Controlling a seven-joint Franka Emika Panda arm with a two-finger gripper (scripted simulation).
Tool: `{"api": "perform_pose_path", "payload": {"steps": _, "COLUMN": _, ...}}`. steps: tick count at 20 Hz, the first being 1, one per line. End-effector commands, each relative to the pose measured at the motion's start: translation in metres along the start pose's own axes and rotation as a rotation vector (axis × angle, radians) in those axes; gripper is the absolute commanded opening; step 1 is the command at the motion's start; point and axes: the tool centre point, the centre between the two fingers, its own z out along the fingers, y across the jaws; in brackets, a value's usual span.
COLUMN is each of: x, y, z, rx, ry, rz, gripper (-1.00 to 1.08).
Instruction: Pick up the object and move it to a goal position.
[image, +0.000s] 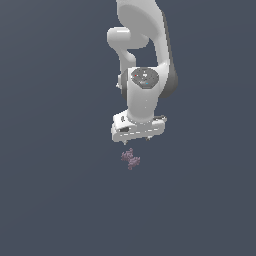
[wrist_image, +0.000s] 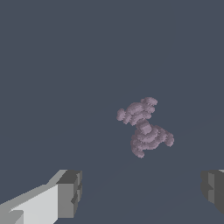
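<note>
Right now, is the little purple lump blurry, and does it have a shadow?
In the wrist view the purple lump looks sharp, each tiny knob clear, with no shadow under it. In the exterior view it is small and faint below the gripper, again shadowless; the light is flat, with no glare.

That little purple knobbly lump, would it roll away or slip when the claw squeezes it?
The object looks lumpy and irregular, so it probably won't roll far. Its uneven knobs may let it twist between the fingers. It seems small, likely light.
</note>
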Motion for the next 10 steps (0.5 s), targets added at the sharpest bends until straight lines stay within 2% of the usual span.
{"api": "perform_pose_path", "payload": {"steps": 1, "x": 0.003, "y": 0.003, "z": 0.005, "rx": 0.001, "ry": 0.0, "rz": -0.044, "gripper": 1.0}}
{"api": "perform_pose_path", "payload": {"steps": 10, "x": 0.016, "y": 0.017, "z": 0.031, "rx": 0.006, "ry": 0.004, "rz": -0.255, "gripper": 1.0}}
